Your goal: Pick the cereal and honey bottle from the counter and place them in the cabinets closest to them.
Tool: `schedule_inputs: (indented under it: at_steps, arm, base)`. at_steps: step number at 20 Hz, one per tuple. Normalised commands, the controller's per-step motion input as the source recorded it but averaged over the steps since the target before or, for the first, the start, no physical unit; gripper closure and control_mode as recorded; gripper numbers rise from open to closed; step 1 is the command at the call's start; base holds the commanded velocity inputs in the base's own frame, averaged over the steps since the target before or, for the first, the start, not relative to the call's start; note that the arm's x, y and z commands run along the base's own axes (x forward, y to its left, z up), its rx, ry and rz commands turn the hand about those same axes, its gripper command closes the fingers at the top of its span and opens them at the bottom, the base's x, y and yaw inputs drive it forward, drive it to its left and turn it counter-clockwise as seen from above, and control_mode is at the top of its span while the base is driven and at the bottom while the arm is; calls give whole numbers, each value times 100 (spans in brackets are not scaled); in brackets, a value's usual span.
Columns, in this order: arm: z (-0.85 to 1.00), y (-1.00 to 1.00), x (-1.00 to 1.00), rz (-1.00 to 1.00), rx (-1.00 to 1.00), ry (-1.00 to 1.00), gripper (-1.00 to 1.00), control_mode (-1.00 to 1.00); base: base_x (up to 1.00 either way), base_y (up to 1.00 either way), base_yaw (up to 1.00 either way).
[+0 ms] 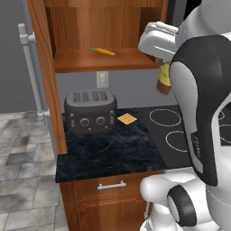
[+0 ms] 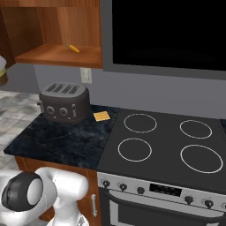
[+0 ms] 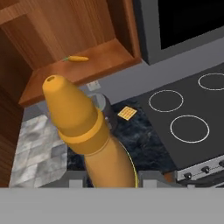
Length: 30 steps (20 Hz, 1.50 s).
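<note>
Honey bottle held aloft beside the open wall cabinet.
Left base view: the white hand (image 1: 159, 45) carries the slender amber-yellow honey bottle (image 1: 163, 80) above the dark marbled table (image 1: 108, 153), near the reddish-brown cabinet (image 1: 103, 59) shelf.
Right base view: bottle at left edge.
Hand view: fingers clamped on the bottle's upper body; likely light, rigid, smooth, possibly slippery.
</note>
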Motion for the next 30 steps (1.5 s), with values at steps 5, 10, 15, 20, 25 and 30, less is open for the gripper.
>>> schedule_inputs:
  at_steps: [5,10,15,20,25,30]
  arm:
    - [-4,-6,8,0,-14,-4,100,-100]
    - [-19,-1,17,0,-14,-2,100,-100]
    - [-9,-2,40,0,-6,-3,100,-100]
    - [7,-12,47,-3,0,-3,100,-100]
    - [3,-11,35,-4,0,-6,100,-100]
    - [0,-7,28,-4,0,-10,100,-100]
  base:
    - [0,0,0]
    - [0,0,0]
    - [0,0,0]
    - [0,0,0]
    - [0,0,0]
    - [0,0,0]
